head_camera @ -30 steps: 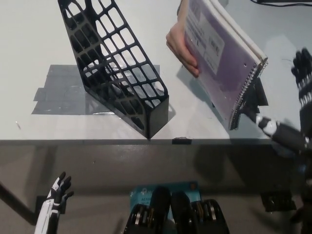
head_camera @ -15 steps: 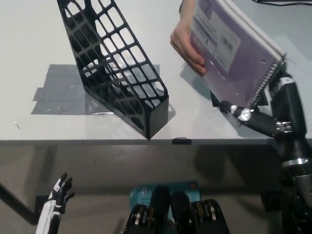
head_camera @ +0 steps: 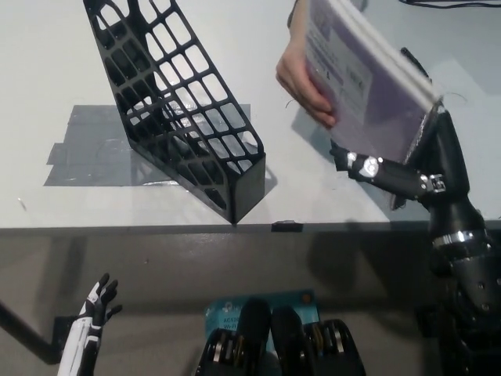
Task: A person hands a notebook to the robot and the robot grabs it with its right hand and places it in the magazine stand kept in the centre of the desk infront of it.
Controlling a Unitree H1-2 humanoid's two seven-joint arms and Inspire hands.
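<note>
A person's hand holds a purple spiral notebook tilted above the desk at the upper right. My black right hand is at the notebook's lower spiral edge, with the thumb laid across the front cover and the fingers behind it, open around the notebook. The person's hand still grips the notebook's left edge. The black lattice magazine stand stands left of centre on the desk, empty and apart from the notebook. Below the desk edge at the lower left my white left hand rests, fingers apart, holding nothing.
A grey taped patch lies under and left of the stand. The white desk ends at a front edge with a small black clip on it. A black cable runs along the top right.
My right hand has come in from the right and is open around the notebook's lower edge. The notebook has moved slightly. The camera has shifted a little.
</note>
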